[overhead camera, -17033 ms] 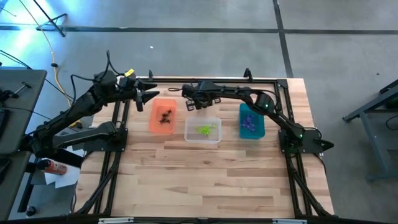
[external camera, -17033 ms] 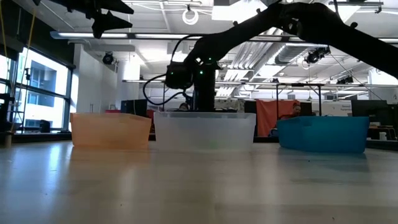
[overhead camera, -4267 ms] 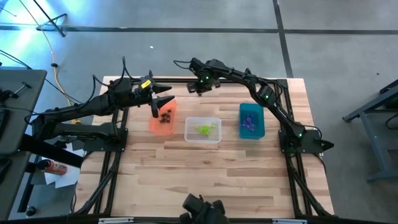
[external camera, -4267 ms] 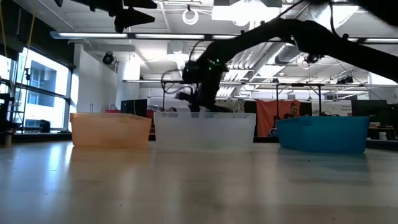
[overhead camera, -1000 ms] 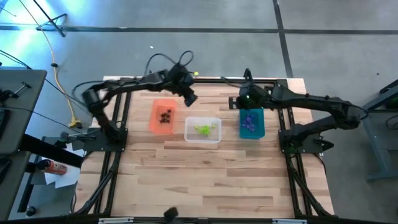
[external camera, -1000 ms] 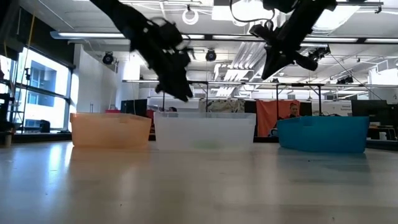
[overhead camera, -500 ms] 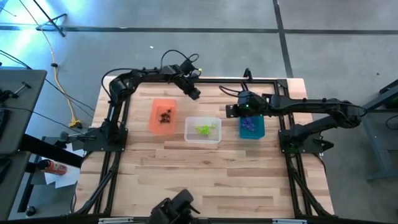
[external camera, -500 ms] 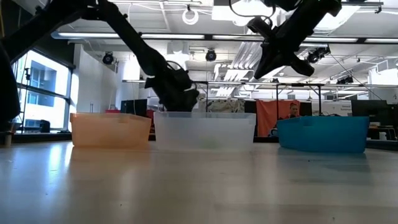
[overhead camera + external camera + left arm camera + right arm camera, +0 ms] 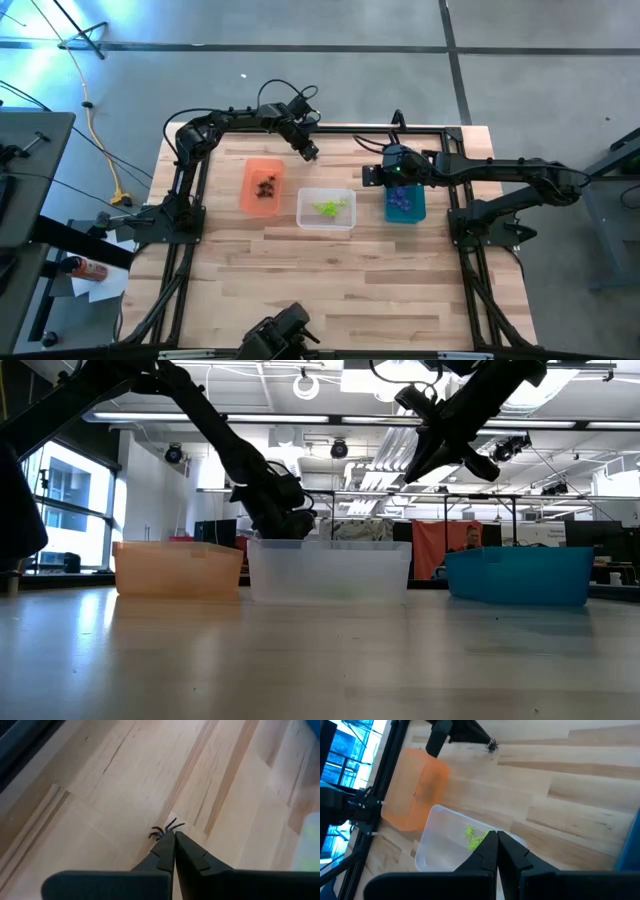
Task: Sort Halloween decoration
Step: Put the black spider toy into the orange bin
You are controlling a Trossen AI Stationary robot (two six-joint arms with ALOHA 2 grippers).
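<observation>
A tiny black spider trinket (image 9: 161, 831) lies on the bare wood behind the bins, at the tips of my left gripper (image 9: 173, 836), which is shut on it. The high view shows this gripper (image 9: 311, 155) beyond the orange bin (image 9: 247, 190) and the clear bin (image 9: 304, 215). Black trinkets (image 9: 266, 186) lie in the orange bin, lime green ones (image 9: 328, 208) in the clear bin, and purple ones (image 9: 402, 198) in the teal bin (image 9: 418, 205). My right gripper (image 9: 368, 176) hangs shut and empty above the gap between the clear and teal bins. My left gripper pinches the black spider between its two fingertips (image 9: 167, 840). The spider's body is hidden there and only its legs (image 9: 174, 825) stick out past the tips. The fingers slant down from the table's far left. I cannot tell whether the spider rests on the wood or is just clear of it.
The three bins stand in a row across the table's far half. Black frame rails (image 9: 420, 128) run along the far edge and both sides. The near half is bare wood (image 9: 330, 290). A dark object (image 9: 275, 335) shows at the near edge.
My left gripper has come down from above the bins' rims to the table behind the clear bin, and its arm has folded back toward the far left corner. My right gripper has shifted a little toward the table's right and risen.
</observation>
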